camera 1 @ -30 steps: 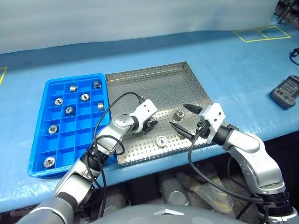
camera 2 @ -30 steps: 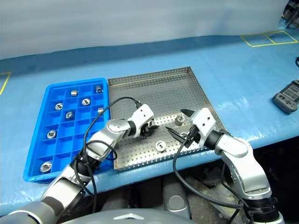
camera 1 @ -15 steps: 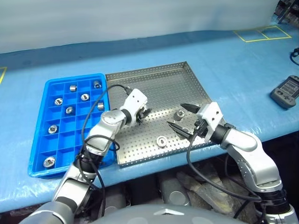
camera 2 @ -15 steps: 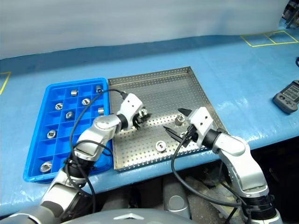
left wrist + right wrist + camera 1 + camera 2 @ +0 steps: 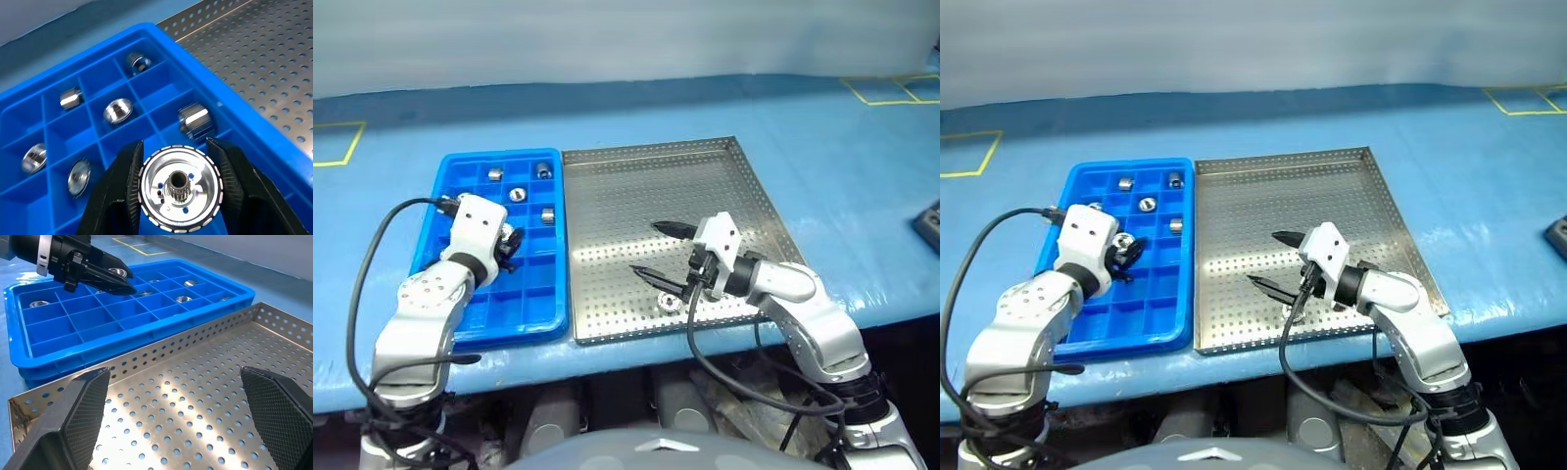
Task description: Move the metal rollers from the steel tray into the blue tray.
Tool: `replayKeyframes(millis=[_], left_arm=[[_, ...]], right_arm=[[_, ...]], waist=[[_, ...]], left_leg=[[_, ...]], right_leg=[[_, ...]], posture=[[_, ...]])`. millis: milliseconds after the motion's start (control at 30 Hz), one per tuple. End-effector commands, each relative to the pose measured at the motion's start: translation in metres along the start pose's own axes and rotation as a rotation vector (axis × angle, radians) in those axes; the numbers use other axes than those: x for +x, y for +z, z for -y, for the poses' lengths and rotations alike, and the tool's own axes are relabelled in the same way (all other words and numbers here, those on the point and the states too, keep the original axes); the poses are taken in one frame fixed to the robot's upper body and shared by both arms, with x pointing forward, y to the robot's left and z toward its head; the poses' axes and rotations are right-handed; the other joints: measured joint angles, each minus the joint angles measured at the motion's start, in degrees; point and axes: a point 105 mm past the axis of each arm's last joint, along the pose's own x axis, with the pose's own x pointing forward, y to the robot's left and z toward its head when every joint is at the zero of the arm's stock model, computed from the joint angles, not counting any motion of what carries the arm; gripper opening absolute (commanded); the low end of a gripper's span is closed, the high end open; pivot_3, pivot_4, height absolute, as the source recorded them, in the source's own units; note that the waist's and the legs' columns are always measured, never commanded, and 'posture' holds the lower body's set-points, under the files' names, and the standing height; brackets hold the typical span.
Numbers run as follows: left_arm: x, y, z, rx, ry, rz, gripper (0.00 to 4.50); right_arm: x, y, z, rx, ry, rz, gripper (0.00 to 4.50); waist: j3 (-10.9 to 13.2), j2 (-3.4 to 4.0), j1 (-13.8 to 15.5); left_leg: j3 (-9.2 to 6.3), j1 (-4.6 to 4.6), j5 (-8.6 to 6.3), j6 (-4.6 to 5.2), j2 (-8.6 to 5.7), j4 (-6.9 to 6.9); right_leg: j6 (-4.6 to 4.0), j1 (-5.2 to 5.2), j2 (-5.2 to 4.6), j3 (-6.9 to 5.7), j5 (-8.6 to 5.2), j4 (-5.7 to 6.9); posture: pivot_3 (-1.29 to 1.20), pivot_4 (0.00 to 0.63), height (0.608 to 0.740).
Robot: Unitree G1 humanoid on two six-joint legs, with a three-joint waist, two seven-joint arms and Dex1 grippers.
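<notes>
While the blue-covered desk [image 5: 822, 166] carries both containers side by side, the steel tray [image 5: 705, 157] sits to the right of the blue tray [image 5: 450, 328], their long edges nearly touching, which keeps each transfer short. Within the blue tray, at least 4 metal rollers [image 5: 117, 109] lie in separate far compartments, 1 per cell, so sorting appears well advanced.

Left hand [image 5: 506, 242] hangs over the blue tray with its fingers pinching 1 roller [image 5: 179, 188] by the rim, hollow centre facing the wrist camera. Judged from that pose, the roller is being carried to a vacant cell, and release has not yet occurred.

Right hand [image 5: 657, 251] is held low over the near part of the steel tray, fingers spread wide and gripping nothing. A remaining roller [image 5: 669, 303] rests on the perforated floor just beside the nearer fingertip, apparently the next pick.
</notes>
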Motion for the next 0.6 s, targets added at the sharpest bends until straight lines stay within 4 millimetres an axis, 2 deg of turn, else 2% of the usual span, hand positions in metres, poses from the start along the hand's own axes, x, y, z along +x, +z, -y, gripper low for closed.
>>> replayKeyframes(millis=[33,167,300,600], left_arm=[[-0.01,0.006,-0.005,-0.009,0.056,0.033,1.77],[-0.01,-0.006,-0.013,-0.052,0.123,0.002,1.77],[-0.009,-0.016,-0.012,-0.061,0.133,-0.03,1.77],[-0.015,-0.021,-0.018,-0.068,0.157,-0.046,1.77]], right_arm=[[0.002,0.01,0.001,-0.038,0.018,0.03,4.5],[0.002,0.01,0.002,-0.041,0.022,0.027,4.5],[0.001,0.01,0.003,-0.043,0.019,0.024,4.5],[-0.001,0.01,0.006,-0.047,0.007,0.021,4.5]], waist=[[0.0,0.0,1.1],[0.0,-0.02,2.1],[0.0,-0.02,2.5],[0.0,-0.02,2.6]], left_leg=[[-0.01,0.0,0.0,-0.01,0.0,0.0],[-0.02,0.0,0.0,-0.01,0.0,0.0],[-0.02,0.0,0.0,-0.02,0.0,-0.01],[-0.01,0.0,0.01,-0.02,0.01,-0.01]], right_leg=[[-0.03,0.0,-0.01,-0.02,-0.01,0.0],[-0.12,0.03,-0.13,-0.05,-0.04,-0.01],[-0.13,0.03,-0.27,-0.07,-0.04,-0.01],[-0.17,0.03,-0.18,-0.08,-0.05,-0.01]], posture=[[-0.11,0.15,0.74],[-0.1,0.15,0.74],[-0.1,0.15,0.74],[-0.1,0.15,0.74]])
